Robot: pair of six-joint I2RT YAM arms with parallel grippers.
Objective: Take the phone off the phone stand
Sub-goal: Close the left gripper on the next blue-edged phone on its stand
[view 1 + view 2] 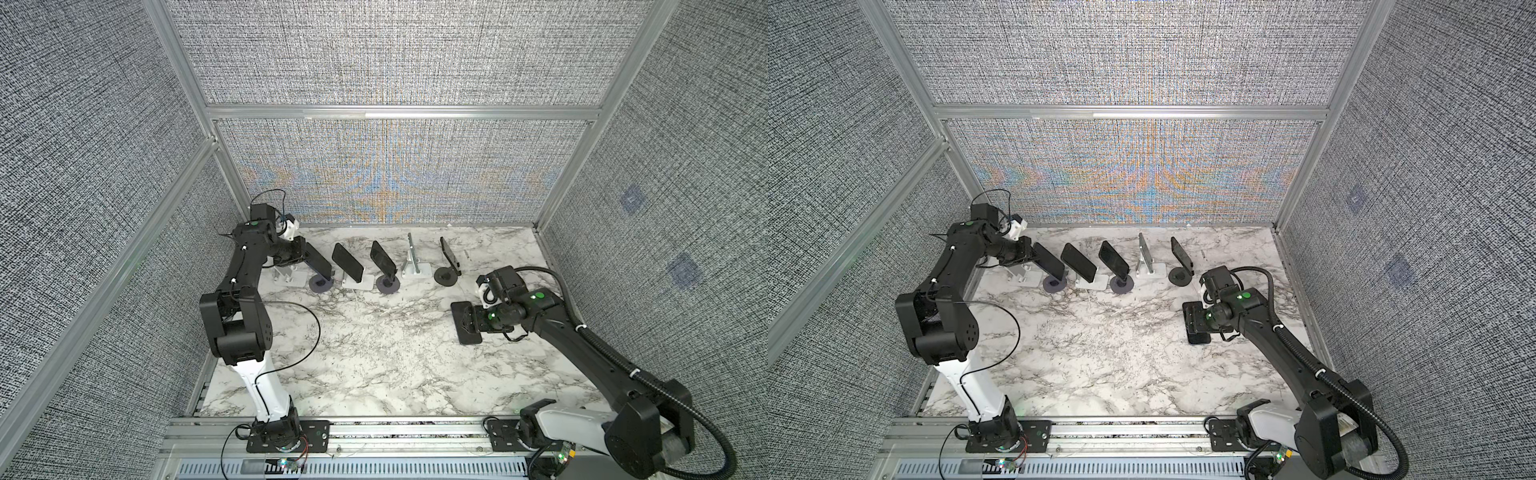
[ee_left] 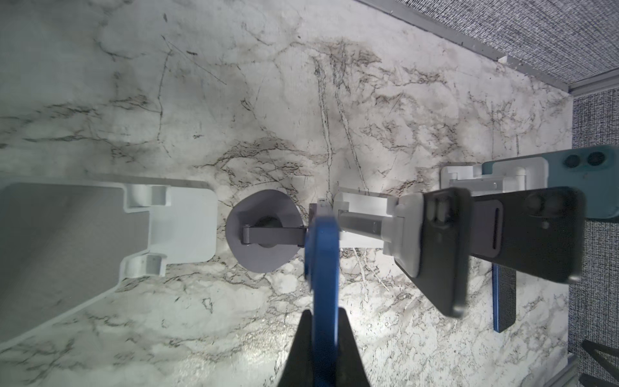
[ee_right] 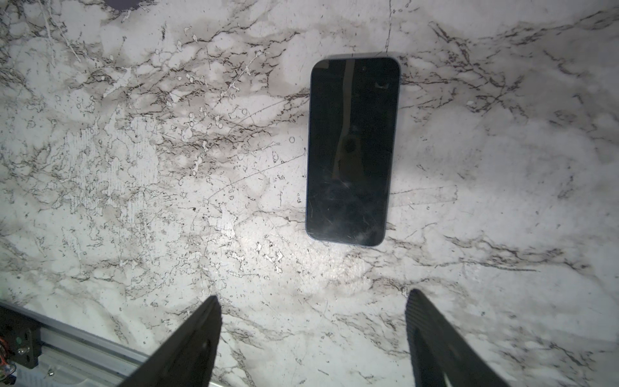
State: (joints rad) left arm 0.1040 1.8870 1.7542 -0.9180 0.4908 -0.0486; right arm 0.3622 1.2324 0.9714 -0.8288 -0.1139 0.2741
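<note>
No readable text or labels

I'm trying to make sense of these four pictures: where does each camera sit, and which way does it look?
Top views: a stereo pair high over the front edge, looking down on the marble table; both arms show, with left gripper and right gripper.
Left wrist: rides the left arm, looking along its fingers, shut on the blue phone by the grey round stand.
Right wrist: rides the right arm, looking down past open fingers at a flat phone.
Shared: both top views show that flat phone too.
</note>
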